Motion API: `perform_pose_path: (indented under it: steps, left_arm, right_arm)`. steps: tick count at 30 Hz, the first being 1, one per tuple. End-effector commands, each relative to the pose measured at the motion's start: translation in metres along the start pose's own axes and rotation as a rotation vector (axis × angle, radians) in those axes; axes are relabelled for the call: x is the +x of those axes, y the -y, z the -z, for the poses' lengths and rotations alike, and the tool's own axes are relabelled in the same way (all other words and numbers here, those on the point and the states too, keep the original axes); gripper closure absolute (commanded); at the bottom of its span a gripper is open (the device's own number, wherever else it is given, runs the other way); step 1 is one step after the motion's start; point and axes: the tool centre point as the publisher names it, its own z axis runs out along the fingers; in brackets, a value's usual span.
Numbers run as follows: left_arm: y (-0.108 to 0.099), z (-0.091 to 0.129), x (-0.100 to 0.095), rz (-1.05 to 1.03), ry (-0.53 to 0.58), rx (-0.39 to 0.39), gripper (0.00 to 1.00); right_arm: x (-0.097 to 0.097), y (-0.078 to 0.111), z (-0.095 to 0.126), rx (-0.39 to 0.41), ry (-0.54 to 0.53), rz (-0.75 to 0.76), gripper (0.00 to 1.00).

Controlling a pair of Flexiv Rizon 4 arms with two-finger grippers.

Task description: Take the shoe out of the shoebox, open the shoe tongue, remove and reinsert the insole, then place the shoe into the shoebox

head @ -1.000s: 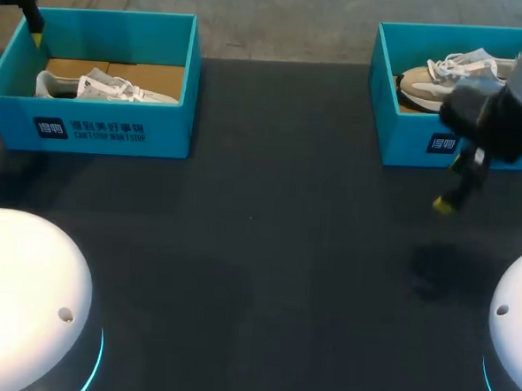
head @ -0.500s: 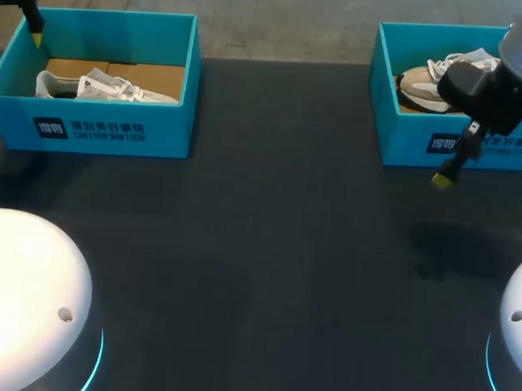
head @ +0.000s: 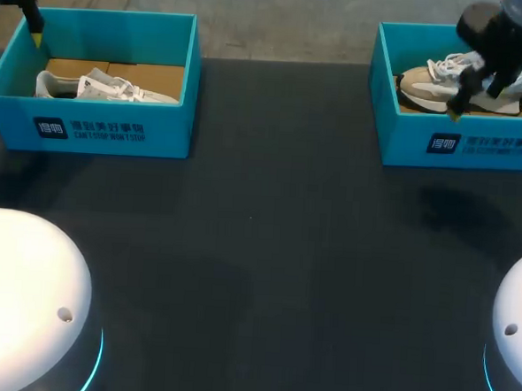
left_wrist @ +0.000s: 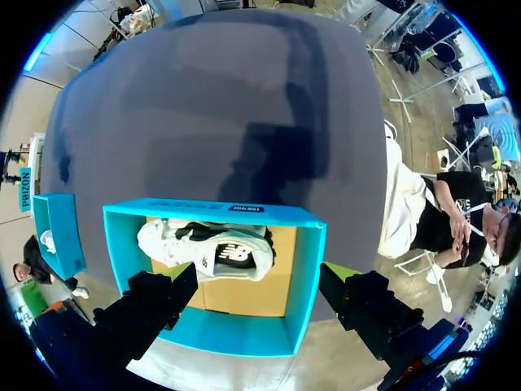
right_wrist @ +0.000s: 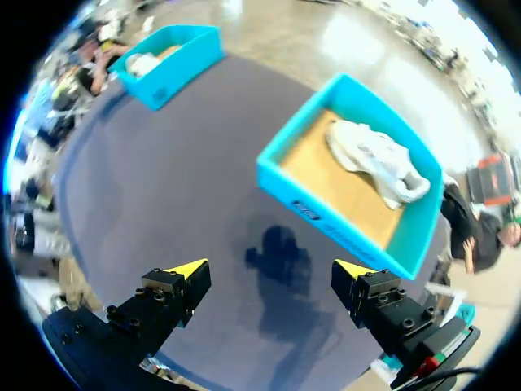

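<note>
Shoe (head: 423,86) lies lengthwise in the right shoebox (head: 477,147), beige toe toward the table's middle, white laces showing; it is not yet taken out. The right gripper (right_wrist: 271,270) hangs near it w/ fingers spread wide and nothing btw them. In its wrist view the box is ahead of the tips, so I judge it is not over the shoe properly. For a good pick: come down over the mid part, i.e. collar/laces, w/ fingers across the width and not along the length. Keep off the box walls, close on upper and sole edge together, then lift straight up so the heel does not catch the rim. The left gripper (left_wrist: 260,277) is released too, above the left shoebox (head: 88,127), which holds a second shoe (head: 99,86). Surface: dark matte table (head: 268,231). Both boxes stand at its far side, well apart, and two white arm bases (head: 15,296) sit at the near corners.
</note>
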Motion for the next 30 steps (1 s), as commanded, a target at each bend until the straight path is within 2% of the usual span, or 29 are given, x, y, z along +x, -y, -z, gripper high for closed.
perform_pose_path:
  steps: [1, 3, 5, 20, 22, 24, 27, 30]
  left_arm:
    - [0.001, 0.0, 0.0, 0.0, -0.002, -0.002, 0.0]
    - [0.001, 0.0, 0.0, 0.0, -0.002, -0.002, 0.0]
    - [0.001, 0.0, 0.0, 0.0, -0.002, -0.002, 0.0]
    - [0.001, 0.0, 0.0, 0.0, -0.002, -0.002, 0.0]
    - [0.001, 0.0, 0.0, 0.0, -0.002, -0.002, 0.0]
    - [0.001, 0.0, 0.0, 0.0, -0.002, -0.002, 0.0]
    - [0.001, 0.0, 0.0, 0.0, -0.002, -0.002, 0.0]
    - [0.001, 0.0, 0.0, 0.0, -0.002, -0.002, 0.0]
  right_arm:
    - [-0.028, -0.025, 0.0, 0.205, 0.201, -0.344, 0.0]
    - [-0.046, -0.026, 0.001, 0.205, 0.197, -0.438, 0.0]
    - [-0.067, -0.022, -0.001, 0.235, 0.16, -0.677, 0.0]
    - [-0.067, -0.022, -0.001, 0.235, 0.16, -0.677, 0.0]
    - [-0.089, -0.03, -0.005, 0.214, 0.17, -0.825, 0.0]
    - [-0.106, -0.037, -0.005, 0.183, 0.177, -0.904, 0.0]
    - [-0.12, -0.046, -0.004, 0.107, 0.184, -0.917, 0.0]
    - [-0.132, -0.054, -0.008, 0.09, 0.198, -0.903, 0.0]
